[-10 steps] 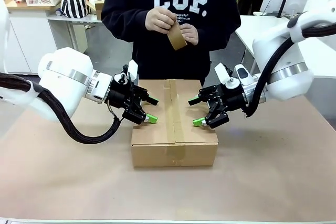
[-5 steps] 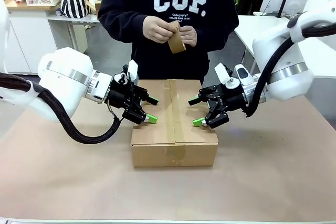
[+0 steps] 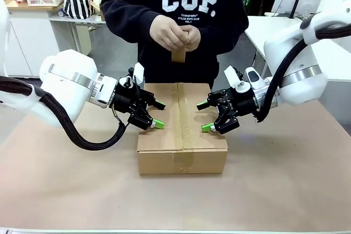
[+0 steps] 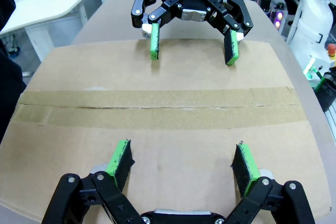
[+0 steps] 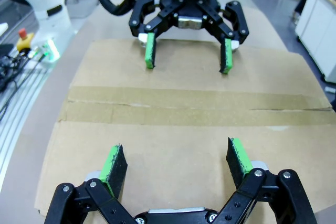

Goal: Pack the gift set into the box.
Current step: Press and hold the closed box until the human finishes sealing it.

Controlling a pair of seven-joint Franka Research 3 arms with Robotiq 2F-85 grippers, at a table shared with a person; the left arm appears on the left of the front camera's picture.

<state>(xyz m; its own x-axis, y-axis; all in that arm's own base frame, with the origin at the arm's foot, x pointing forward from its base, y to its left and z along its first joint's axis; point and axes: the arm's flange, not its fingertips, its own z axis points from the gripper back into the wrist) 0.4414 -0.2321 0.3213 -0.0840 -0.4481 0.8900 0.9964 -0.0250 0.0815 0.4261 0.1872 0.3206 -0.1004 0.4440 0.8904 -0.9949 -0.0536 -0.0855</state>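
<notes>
Front view: you have the box (image 3: 182, 130) at mid-desk (image 3: 285, 190), flaps closed, a strip of brown tape (image 3: 184, 114) running along the centre seam and down the near wall. Left tool (image 3: 158, 114) sits over the box's left half, fingers spread, gripping nothing. Right tool (image 3: 205, 116) sits over the right half, likewise spread and empty. Behind the box, the person's hands (image 3: 174, 33) hold a short strip of brown tape (image 3: 179, 53) at chest height.

Left wrist view: your left tool (image 4: 181, 163) hangs released over the near flap of the box (image 4: 157, 150), green pads (image 4: 118, 157) apart. Tape (image 4: 157, 111) crosses the seam. The right tool (image 4: 191, 41) faces it from the far flap, released.

Right wrist view: your right tool (image 5: 176, 163) is spread over the box (image 5: 173, 145); the tape (image 5: 194, 107) lies between it and the left tool (image 5: 188, 55) opposite, also spread.
</notes>
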